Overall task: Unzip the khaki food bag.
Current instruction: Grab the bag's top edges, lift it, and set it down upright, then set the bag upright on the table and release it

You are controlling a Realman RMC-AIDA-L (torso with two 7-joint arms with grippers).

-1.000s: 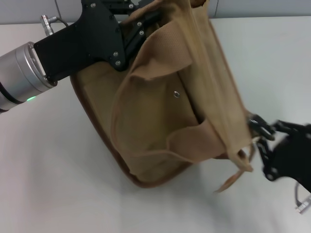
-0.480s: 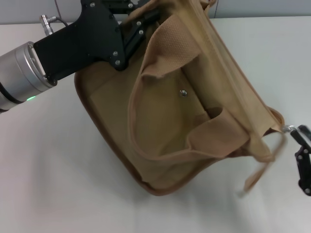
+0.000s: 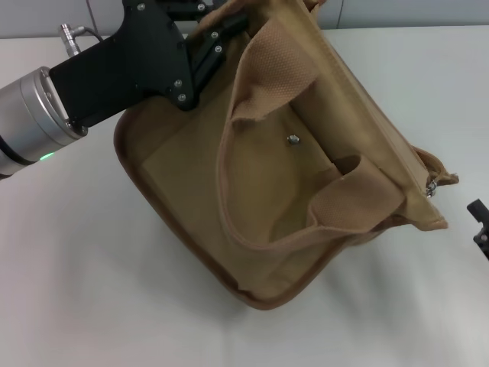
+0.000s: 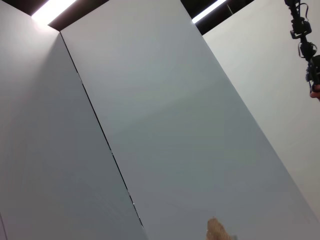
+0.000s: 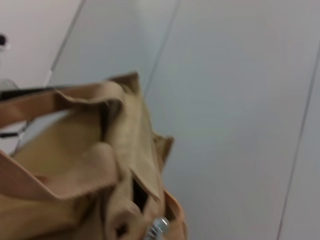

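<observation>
The khaki food bag [image 3: 260,191] is held tilted above the white table, front pocket snap [image 3: 292,139] facing up and one wide strap handle [image 3: 275,69] arched over it. Its metal zipper pull [image 3: 432,186] sits at the bag's right end, free of any gripper. The pull also shows in the right wrist view [image 5: 159,226], at the end of the bag [image 5: 90,165]. My left gripper [image 3: 220,24] is shut on the bag's far top end, fingertips partly hidden by cloth. Only a black tip of my right gripper [image 3: 481,222] shows at the right edge, apart from the bag.
The white table [image 3: 92,290] spreads around the bag, with bare surface in front and to the right. A grey panelled wall stands behind it. The left wrist view shows wall panels, a black robot arm and a scrap of tan cloth [image 4: 216,231].
My right gripper has pulled away to the right and almost out of the picture. The zipper pull at the bag's right end is now free. The bag's right end swung out rightward.
</observation>
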